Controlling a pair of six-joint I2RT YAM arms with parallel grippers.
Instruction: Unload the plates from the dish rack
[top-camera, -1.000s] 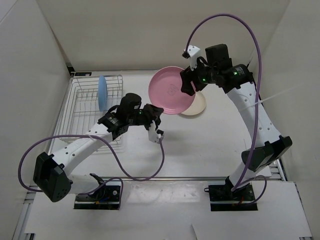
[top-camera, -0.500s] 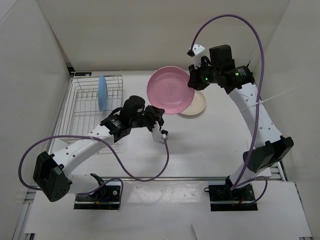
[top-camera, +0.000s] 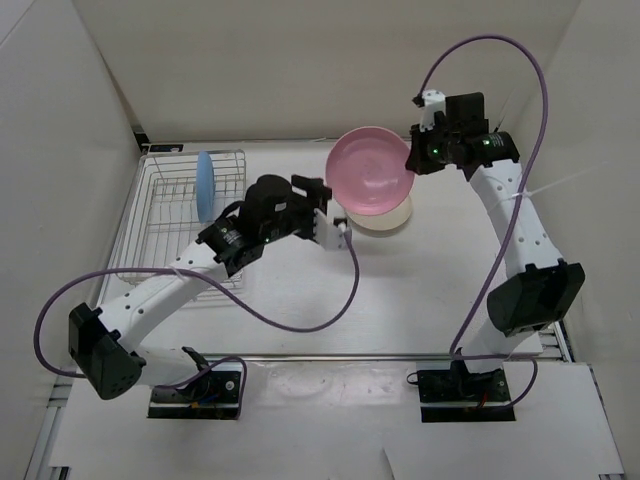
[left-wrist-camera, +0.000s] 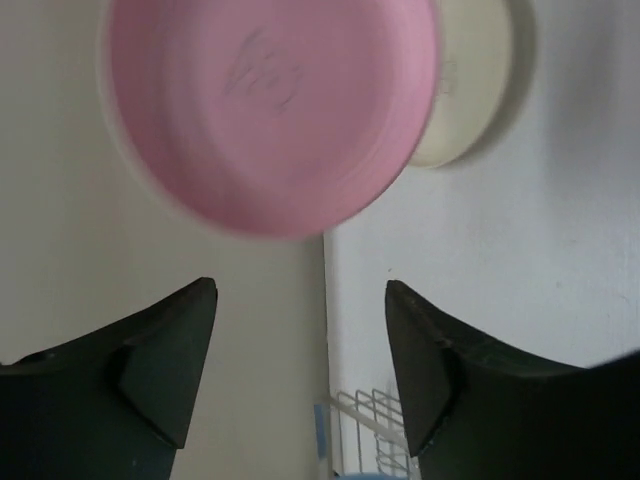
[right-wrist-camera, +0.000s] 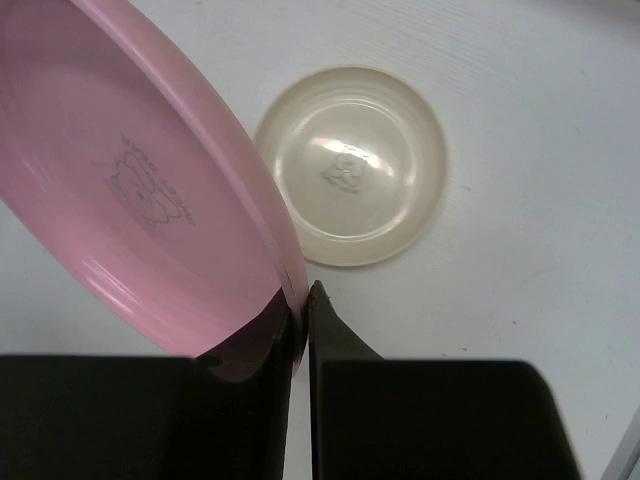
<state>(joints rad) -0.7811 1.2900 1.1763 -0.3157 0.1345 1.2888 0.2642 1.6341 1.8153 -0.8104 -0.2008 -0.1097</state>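
The cream plate (right-wrist-camera: 350, 165) already lies on the table (top-camera: 420, 290), the pink plate (top-camera: 370, 170) is out of the dish rack (top-camera: 165, 220) and in the air near it, pinched at its rim by the right claw (right-wrist-camera: 303, 300), the left claw (left-wrist-camera: 300, 300) stands wide and empty, and only the blue plate (top-camera: 205, 185) waits upright in the rack.

A white table (top-camera: 420, 290) stands between white walls (top-camera: 250, 70)

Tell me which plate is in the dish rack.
The light blue plate, standing on edge in the dish rack. The pink plate is pinched by the right gripper; the cream plate lies flat on the table.
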